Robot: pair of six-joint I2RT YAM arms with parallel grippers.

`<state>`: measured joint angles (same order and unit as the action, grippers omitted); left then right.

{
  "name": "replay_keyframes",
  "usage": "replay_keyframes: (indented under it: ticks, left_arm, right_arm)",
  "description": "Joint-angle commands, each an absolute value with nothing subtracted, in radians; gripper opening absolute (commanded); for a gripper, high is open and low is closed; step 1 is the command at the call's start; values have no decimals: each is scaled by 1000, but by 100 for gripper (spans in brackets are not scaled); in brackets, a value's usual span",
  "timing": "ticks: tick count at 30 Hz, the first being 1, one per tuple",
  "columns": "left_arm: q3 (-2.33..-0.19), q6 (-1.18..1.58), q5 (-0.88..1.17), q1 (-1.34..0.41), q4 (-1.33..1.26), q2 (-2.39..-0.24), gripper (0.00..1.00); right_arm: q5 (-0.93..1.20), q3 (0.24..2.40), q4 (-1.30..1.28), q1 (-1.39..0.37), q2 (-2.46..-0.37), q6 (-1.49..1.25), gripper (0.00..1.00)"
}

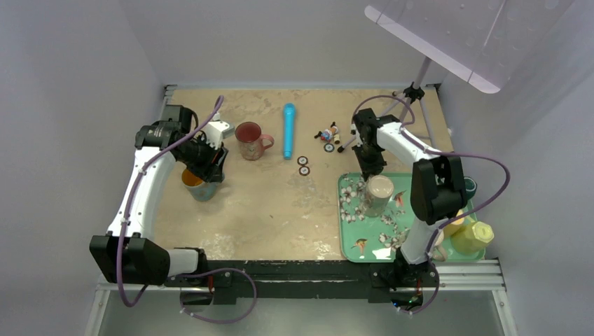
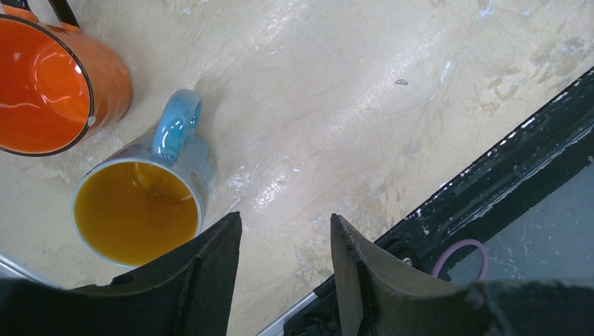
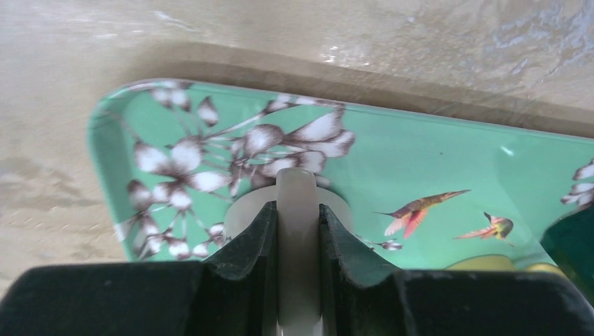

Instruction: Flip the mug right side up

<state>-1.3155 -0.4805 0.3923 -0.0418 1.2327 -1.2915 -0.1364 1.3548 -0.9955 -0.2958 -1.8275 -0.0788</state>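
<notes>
Beige mug in pinch of right hand, over green floral tray; left hand spread

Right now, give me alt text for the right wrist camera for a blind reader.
The right gripper pinches the handle of a pale mug over a green tray printed with flowers and hummingbirds. Beige table lies beyond.
</notes>
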Motion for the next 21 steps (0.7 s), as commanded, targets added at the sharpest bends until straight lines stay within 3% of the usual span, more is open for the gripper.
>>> replay_keyframes:
  ticks: [1,11,16,21]
  left_arm:
    - [-1399,-471,477,-46,1269,-1279,54]
    - [-1539,-456,712,-115,1286,-1293,55]
    - [-1562,-382,950,-207,1196,-1320,69]
    - [-1465,-110,1103,-329,832,-1402,86]
  right_arm:
    - [-5,1457,-1009,-321,-1643,-41,0]
    - [181,1357,-811,-338,-1445,-74,0]
    - [306,1344,-669,-353,-1352,-140,0]
    - [404,1307,-567,-357,-1310,-198,0]
